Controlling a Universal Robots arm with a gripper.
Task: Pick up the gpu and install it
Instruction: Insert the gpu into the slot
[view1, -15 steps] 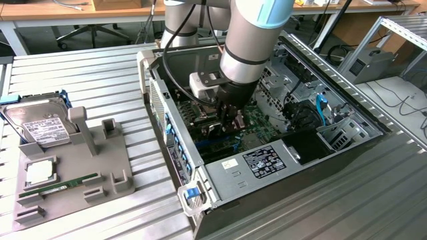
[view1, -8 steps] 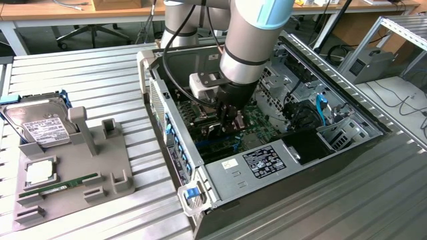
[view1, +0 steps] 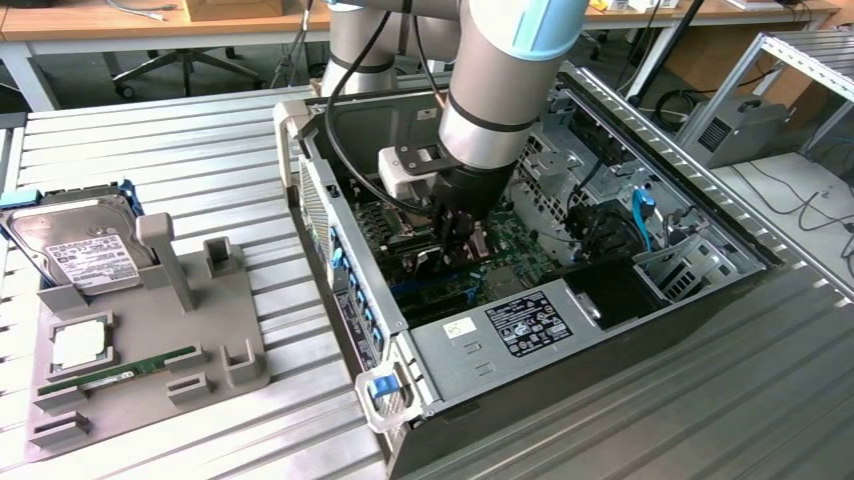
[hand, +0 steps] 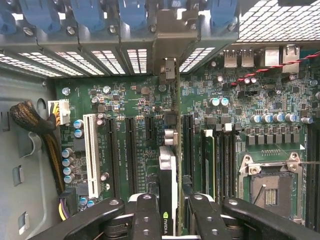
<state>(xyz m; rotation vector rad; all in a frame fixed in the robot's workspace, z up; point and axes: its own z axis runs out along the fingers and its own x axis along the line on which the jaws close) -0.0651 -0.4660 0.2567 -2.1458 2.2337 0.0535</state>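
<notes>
Inside the case (view1: 315, 190), mid-frame in the exterior view, my tool (hand: 172, 207) clamps the gpu (hand: 168, 165) edge-on — lined up with the motherboard (hand: 125, 105) slots.

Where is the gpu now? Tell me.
In the wrist view the gpu is held edge-on in the gripper, inside the computer case, over the motherboard.

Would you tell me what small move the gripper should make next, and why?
Probably a gentle push straight down: the gripper clamps the slim dark graphics card upright on edge over the green motherboard, between long black slots; seating unclear.
</notes>
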